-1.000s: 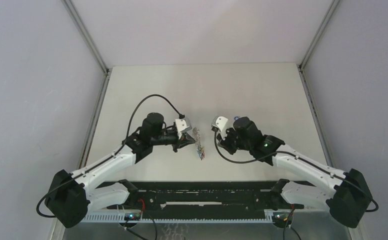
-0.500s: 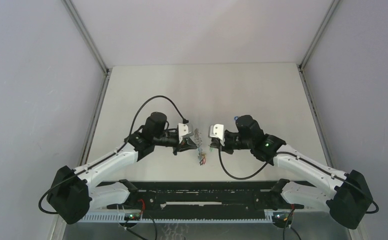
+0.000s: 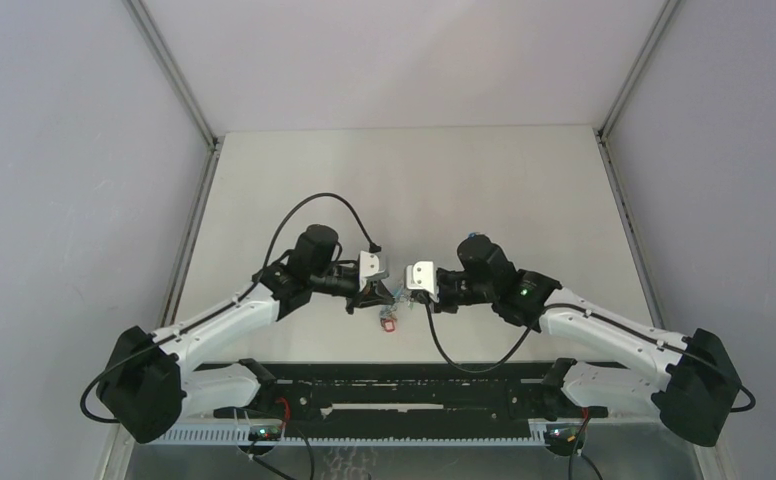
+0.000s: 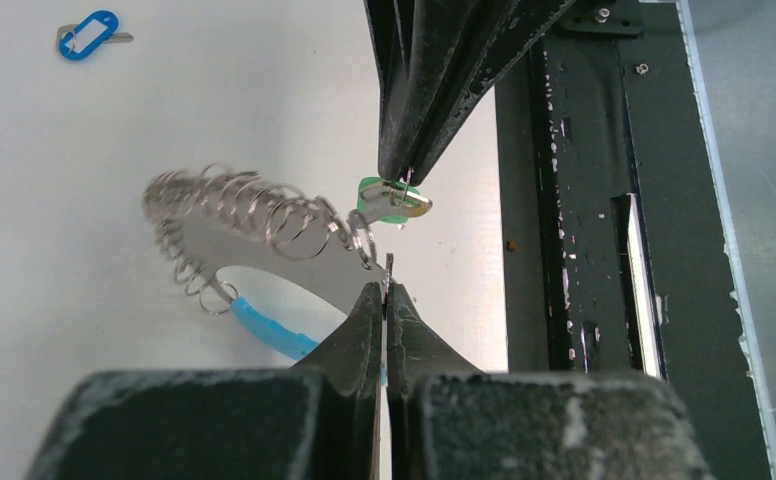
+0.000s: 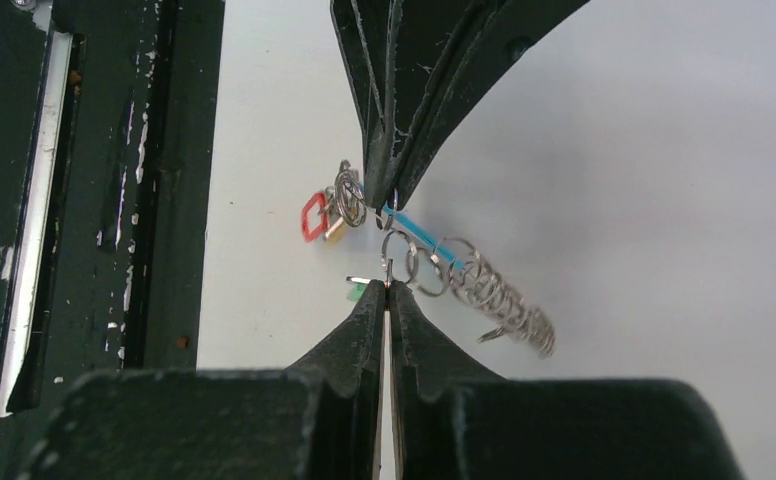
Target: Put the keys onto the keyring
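My left gripper (image 4: 385, 288) is shut on the thin grey hoop of the keyring (image 4: 294, 262), held above the table. A fringe of silver links (image 4: 234, 200) and a light-blue sleeve (image 4: 264, 326) run along the hoop. My right gripper (image 5: 388, 285) is shut on the small ring of a green-tagged key (image 4: 388, 200), tip to tip with the left gripper (image 5: 389, 192). A red tag (image 5: 313, 216) with a yellowish one behind it hangs from the hoop. In the top view both grippers (image 3: 382, 293) (image 3: 409, 292) meet over the table's near middle, and the red tag (image 3: 389, 323) dangles below them.
A blue-tagged key (image 4: 88, 35) lies alone on the white table (image 3: 414, 180). The black base rail (image 3: 404, 385) runs along the near edge, close under the grippers. Grey walls enclose the table on three sides.
The two grippers have come together from about a hand's width apart. The right one swung left with the green key to the keyring, and the hanging tags shifted slightly left.
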